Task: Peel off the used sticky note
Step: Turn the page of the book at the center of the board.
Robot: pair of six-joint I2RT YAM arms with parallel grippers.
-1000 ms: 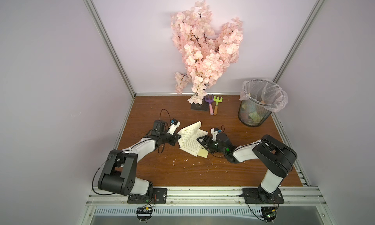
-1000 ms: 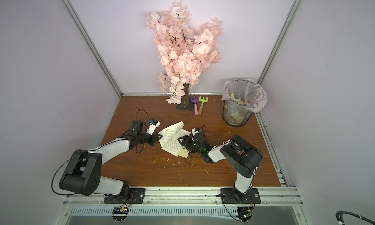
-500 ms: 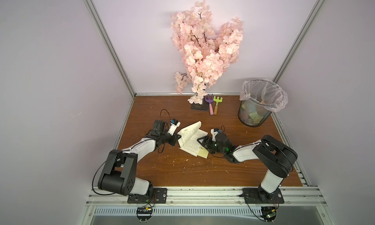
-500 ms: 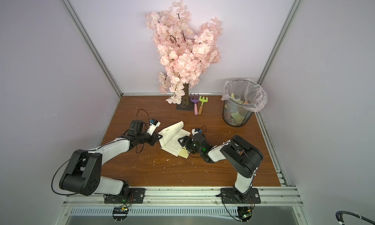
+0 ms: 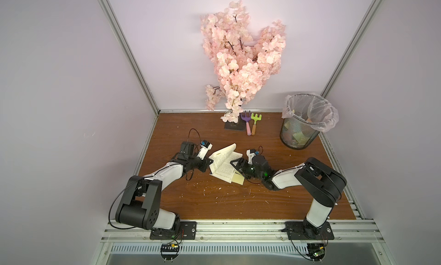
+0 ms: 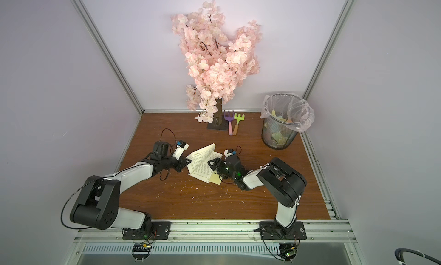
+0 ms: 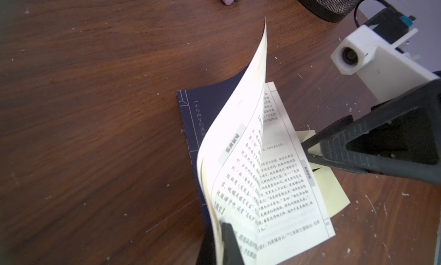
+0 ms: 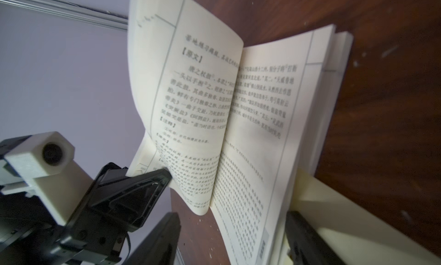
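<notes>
While one book [image 5: 222, 166] lies open, one sticky note [image 5: 238, 179] shows; two rakes [image 5: 247, 123] [image 5: 255, 123].

Robotics lab test cell. Enclosed by plain lilac panels [image 5: 71, 84] in aluminium framing [image 5: 126, 51]. Fitted with left arm [image 5: 167, 174] and right arm [image 5: 286, 180], bolted to a slotted rail [image 5: 238, 225] at the front edge. Dressed with props on a scuffed wooden tabletop [image 5: 238, 204]: artificial blossom tree [image 5: 241, 60], toy rakes [image 5: 245, 118], lined mesh bin [image 5: 298, 137], open book [image 5: 224, 166]
</notes>
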